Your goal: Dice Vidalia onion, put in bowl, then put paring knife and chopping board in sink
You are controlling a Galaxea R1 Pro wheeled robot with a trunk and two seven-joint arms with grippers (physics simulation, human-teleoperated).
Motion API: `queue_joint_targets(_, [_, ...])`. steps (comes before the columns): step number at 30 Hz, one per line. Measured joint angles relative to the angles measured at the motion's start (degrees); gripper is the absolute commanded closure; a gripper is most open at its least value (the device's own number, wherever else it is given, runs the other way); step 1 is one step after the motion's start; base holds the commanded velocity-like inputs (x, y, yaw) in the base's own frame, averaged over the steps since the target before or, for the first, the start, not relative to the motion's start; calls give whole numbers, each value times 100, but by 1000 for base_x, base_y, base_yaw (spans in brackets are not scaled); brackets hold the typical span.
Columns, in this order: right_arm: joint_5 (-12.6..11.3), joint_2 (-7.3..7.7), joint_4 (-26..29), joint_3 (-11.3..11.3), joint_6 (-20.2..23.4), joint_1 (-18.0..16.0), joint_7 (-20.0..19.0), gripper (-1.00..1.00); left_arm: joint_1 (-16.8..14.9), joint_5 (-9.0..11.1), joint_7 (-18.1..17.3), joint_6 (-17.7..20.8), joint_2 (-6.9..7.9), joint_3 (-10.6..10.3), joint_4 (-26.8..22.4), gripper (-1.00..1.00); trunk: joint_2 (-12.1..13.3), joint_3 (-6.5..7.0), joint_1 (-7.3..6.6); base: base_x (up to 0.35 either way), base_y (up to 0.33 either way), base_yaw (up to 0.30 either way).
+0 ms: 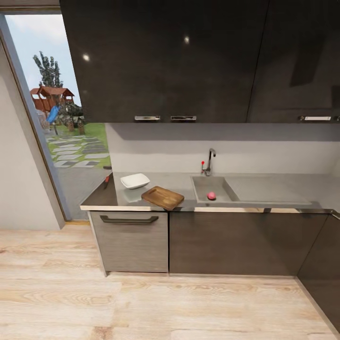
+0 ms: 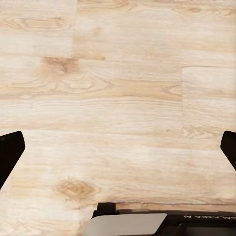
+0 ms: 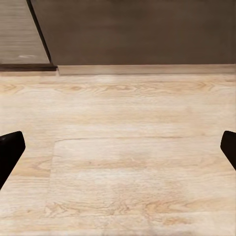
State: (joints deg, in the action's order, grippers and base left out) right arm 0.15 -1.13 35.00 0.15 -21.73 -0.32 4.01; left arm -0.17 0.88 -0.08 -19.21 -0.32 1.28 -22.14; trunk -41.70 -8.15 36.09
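Note:
The pinkish Vidalia onion (image 1: 211,195) lies in the grey sink (image 1: 222,182), below the chrome tap (image 1: 209,162). Left of the sink, the dark-brown chopping board (image 1: 163,197) rests on the grey countertop (image 1: 264,186) near its front edge. The white bowl (image 1: 135,180) stands just behind the board. A small red-handled paring knife (image 1: 106,180) lies at the counter's far left end. My left gripper (image 2: 118,150) is open over wooden floor, its dark fingers (image 2: 10,152) wide apart. My right gripper (image 3: 118,150) is also open above the floor, facing the cabinet base.
Dark cabinet fronts (image 1: 231,243) and a lighter drawer front with a long handle (image 1: 129,219) stand under the counter. Dark wall cabinets (image 1: 189,61) hang above. A glass door (image 1: 56,123) to a garden is on the left. Wooden floor (image 1: 165,307) lies between me and the counter.

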Motion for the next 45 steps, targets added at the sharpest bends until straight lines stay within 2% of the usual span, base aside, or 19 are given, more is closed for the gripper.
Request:
queue_joint_targets(14, [9,-33,197,10,-15,0,-1,-100,-1,7,0,0,15,12,-14,-100,0,0,0,0,0,0])
queue_joint_targets(16, [14,-34,540,9,-5,-1,30,-100,0,7,0,0,16,12,-7,-100,0,0,0,0,0,0])
queue_joint_targets(18, [23,-44,1317,11,73,-1,206,-100,0,11,0,2,16,12,-1,-100,0,1,0,0,0,0])
queue_joint_targets(20, [23,-58,1747,13,244,0,344,-100,0,12,0,4,15,12,-1,-100,0,0,0,0,0,0])
queue_joint_targets(22, [20,-68,2187,16,562,0,491,-100,-1,13,0,2,14,12,-1,-100,0,0,0,0,0,0])
queue_joint_targets(25, [17,-158,3225,33,1453,-7,668,-100,-1,10,0,1,13,11,0,-100,0,1,0,0,0,0])
queue_joint_targets(29, [18,-359,4002,39,1898,-130,710,-100,-1,8,0,0,10,6,0,-100,0,1,0,0,0,0])
queue_joint_targets(31, [18,-433,4157,40,2083,-337,716,-100,0,11,0,1,9,3,5,-100,0,1,0,0,0,0])
queue_joint_targets(32, [20,-482,4227,41,2324,-616,718,-100,-1,13,0,3,9,5,8,-100,1,2,0,0,0,0])
queue_joint_targets(35, [17,-520,4275,40,2788,-1125,724,-100,-1,15,0,7,13,9,8,-100,1,1,0,0,0,0])
queue_joint_targets(38, [13,-544,4301,41,3672,-2044,735,-100,-4,11,0,3,16,11,9,-100,1,2,0,0,0,0])
queue_joint_targets(41, [6,-550,4300,41,4227,-2678,739,-100,-3,9,0,6,16,12,9,-100,1,1,0,0,0,0])
queue_joint_targets(42, [4,-553,4269,41,4533,-3076,740,-100,-1,8,0,4,16,12,10,-100,1,1,0,0,0,0])
queue_joint_targets(45, [3,-568,4065,41,5046,-3934,741,-100,0,8,0,1,14,8,10,-100,1,2,0,0,0,0])
